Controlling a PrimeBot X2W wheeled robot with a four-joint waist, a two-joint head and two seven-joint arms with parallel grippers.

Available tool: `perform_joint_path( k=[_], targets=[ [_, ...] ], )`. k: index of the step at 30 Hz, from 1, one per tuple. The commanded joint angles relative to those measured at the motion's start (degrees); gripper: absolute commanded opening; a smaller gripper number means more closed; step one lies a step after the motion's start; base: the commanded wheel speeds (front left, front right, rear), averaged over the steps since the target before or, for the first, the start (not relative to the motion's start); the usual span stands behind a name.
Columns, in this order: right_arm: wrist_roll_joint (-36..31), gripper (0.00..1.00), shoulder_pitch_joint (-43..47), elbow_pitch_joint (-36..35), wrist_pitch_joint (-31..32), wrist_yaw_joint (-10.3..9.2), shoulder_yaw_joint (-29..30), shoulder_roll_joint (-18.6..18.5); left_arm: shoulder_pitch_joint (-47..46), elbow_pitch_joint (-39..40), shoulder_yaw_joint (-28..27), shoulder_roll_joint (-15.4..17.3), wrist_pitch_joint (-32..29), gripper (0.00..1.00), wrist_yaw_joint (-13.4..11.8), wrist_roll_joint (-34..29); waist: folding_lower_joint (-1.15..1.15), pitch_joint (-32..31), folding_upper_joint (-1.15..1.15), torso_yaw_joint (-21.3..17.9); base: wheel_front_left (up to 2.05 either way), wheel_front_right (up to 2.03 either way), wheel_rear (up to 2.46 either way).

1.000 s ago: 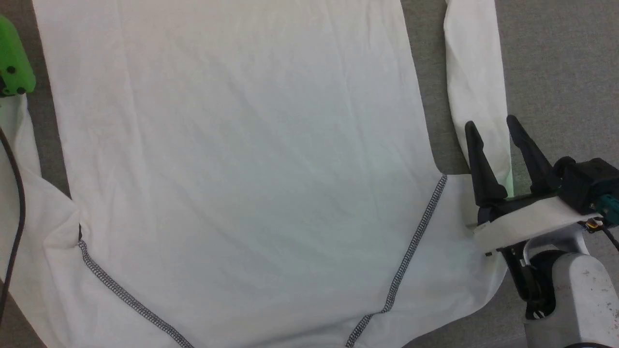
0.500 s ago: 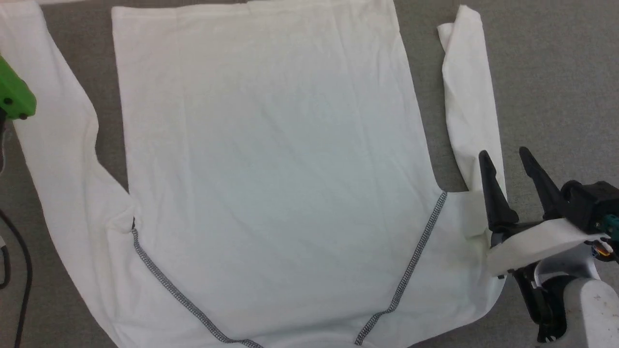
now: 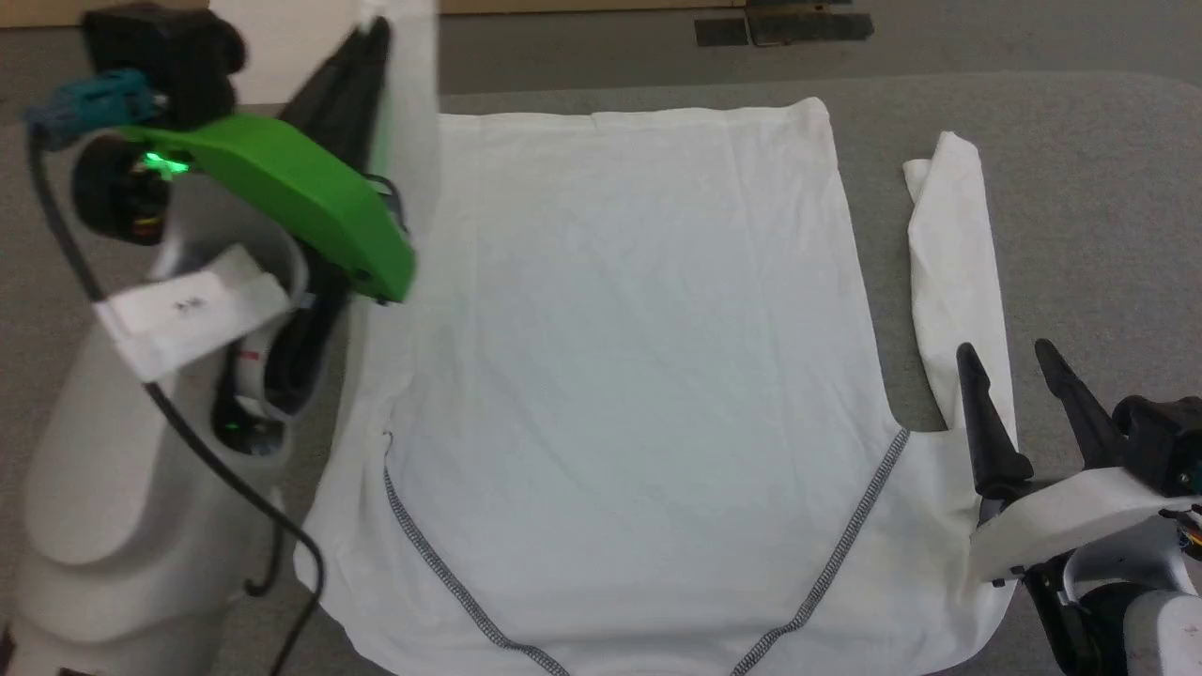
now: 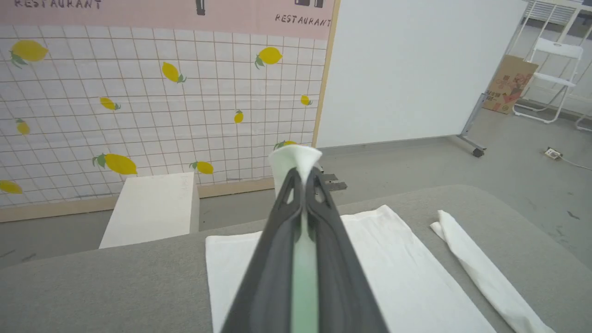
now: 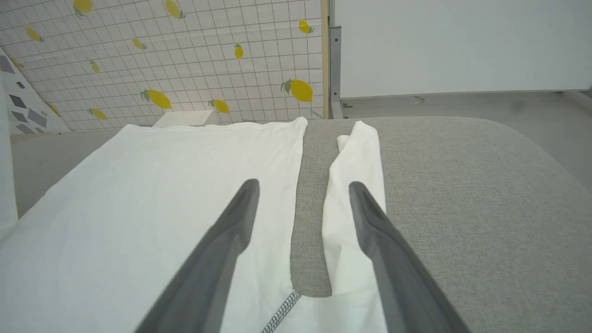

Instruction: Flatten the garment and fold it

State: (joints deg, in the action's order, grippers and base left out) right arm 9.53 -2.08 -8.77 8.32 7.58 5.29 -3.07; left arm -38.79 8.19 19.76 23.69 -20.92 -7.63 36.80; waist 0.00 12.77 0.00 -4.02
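Your left gripper (image 4: pixel 303 175) is pinching the left sleeve (image 4: pixel 294 158) tight between its fingers, with a tuft of cloth showing past the tips, and it is holding that sleeve up off the table (image 3: pixel 1089 178) at the far left corner of the shirt (image 3: pixel 639 357). Your right gripper (image 3: pixel 1003 357) is standing wide and holding nothing, its fingers hovering astride the right sleeve (image 3: pixel 953 253) near the armpit; contact with the cloth cannot be confirmed. The shirt is lying on the grey table, hem at the far side, collar end toward you, both dark seams (image 3: pixel 850 535) running down to the near edge. Assessment: flattening is looking largely done, as the body is lying smooth with only faint creases. The right sleeve is lying straight beside the body with a strip of table between them, its cuff slightly doubled over. Folding is barely beginning: no sleeve is lying across the body yet, and the body folds are all outstanding.
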Motion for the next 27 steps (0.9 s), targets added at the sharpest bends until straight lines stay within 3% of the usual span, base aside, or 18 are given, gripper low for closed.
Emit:
perform_joint_path(
  k=[1, 5, 10, 15, 25, 26, 27],
  targets=[
    [-0.33, 1.0, 0.61, -0.56, 0.28, -0.09, -0.11, 0.15, 0.82, 0.78, 1.69, -2.22, 0.72, 0.0, 0.12, -0.45, 0.0, -1.87, 0.0, 1.63, 0.0, 0.0, 0.0],
    [-0.07, 1.0, 1.0, -1.21, 0.75, -0.09, -0.47, 0.17, 2.83, 1.85, 8.21, -9.27, 2.59, 0.0, 0.07, -0.7, 0.0, -1.93, 0.0, 0.99, 0.0, 0.0, 0.0],
    [0.71, 1.0, 1.51, -1.28, 0.98, -0.09, -0.6, 0.18, 7.68, -3.61, 17.1, -16.32, 4.39, 0.0, 0.65, -1.06, 0.0, -1.37, 0.0, -0.61, 0.0, 0.0, 0.0],
    [1.1, 1.0, 1.71, -0.89, 0.95, -0.09, -1.1, 0.18, 11.11, -14.52, 24.1, -18.89, 5.71, 0.0, 1.8, -2.05, 0.0, -0.75, 0.0, -2.2, 0.0, 0.0, 0.0],
    [1.07, 1.0, 1.7, -0.16, 1.18, -0.09, -1.42, 0.19, 13.23, -31.2, 36.7, -20.64, 5.22, 0.0, 7.57, -2.45, 0.0, -0.3, 0.0, -3.13, 0.0, 0.0, 0.0],
    [1.1, 1.0, 1.72, -0.1, 1.25, -0.09, -1.53, 0.19, 13.21, -32.24, 37.47, -20.69, 5.02, 0.22, 8.22, -1.99, 0.0, -0.36, 0.0, -3.07, 0.0, 0.0, 0.0],
    [1.13, 1.0, 1.76, -0.07, 1.31, -0.09, -1.6, 0.19, 13.23, -32.94, 37.81, -20.73, 4.84, 0.5, 8.56, -1.4, 0.0, -0.43, 0.0, -2.97, 0.0, 0.0, 0.0]
  ],
)
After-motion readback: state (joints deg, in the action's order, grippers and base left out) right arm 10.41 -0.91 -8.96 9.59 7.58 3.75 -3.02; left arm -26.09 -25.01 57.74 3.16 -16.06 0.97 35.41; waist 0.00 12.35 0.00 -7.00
